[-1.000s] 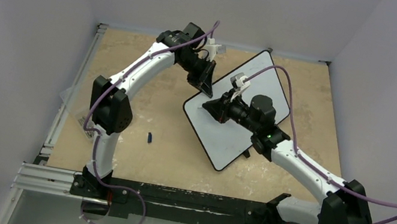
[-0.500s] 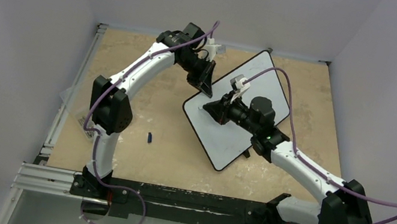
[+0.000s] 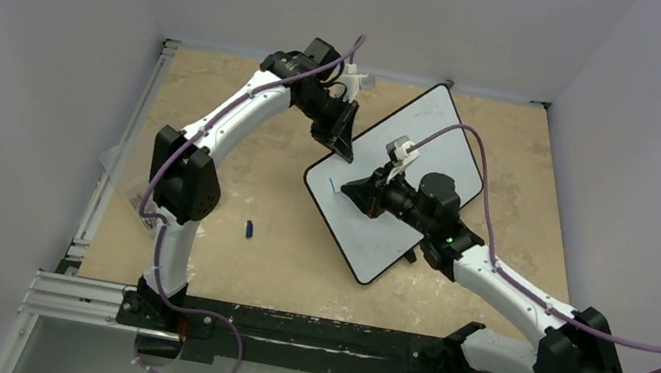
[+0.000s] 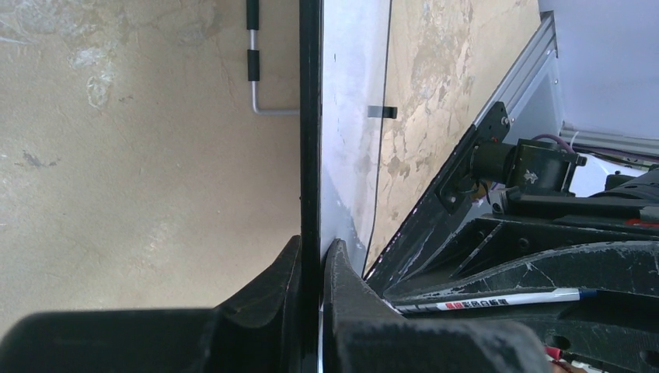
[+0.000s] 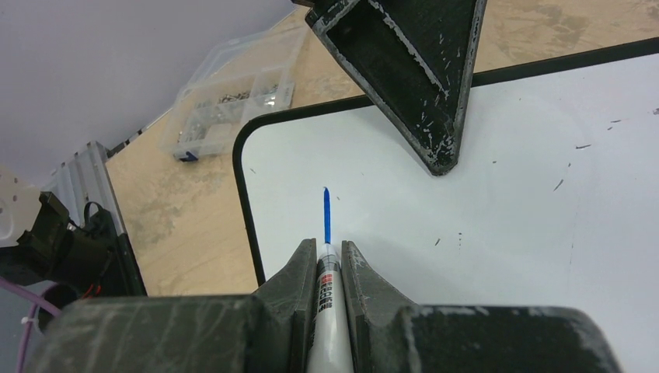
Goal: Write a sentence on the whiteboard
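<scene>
The whiteboard (image 3: 368, 239) lies tilted on the table, and it also shows in the right wrist view (image 5: 505, 233). My left gripper (image 3: 344, 143) is shut on the whiteboard's black rim (image 4: 311, 116), one finger on each side (image 4: 312, 252). My right gripper (image 3: 356, 189) is shut on a white marker (image 5: 326, 311) near the board's left corner, with the fingertips (image 5: 327, 247) just above the surface. One short blue stroke (image 5: 326, 214) runs out from the marker's end. No words of the sentence show. The marker also shows in the left wrist view (image 4: 497, 301).
A small blue cap (image 3: 249, 229) lies on the table left of the board. A clear plastic parts box (image 5: 225, 101) sits by the table's left edge. The board's wire stand (image 4: 252, 70) sticks out below the rim. Walls close the table in on three sides.
My right gripper went to the board's left corner, then drew back towards its arm, leaving a short blue stroke. The left arm and the board have not moved.
</scene>
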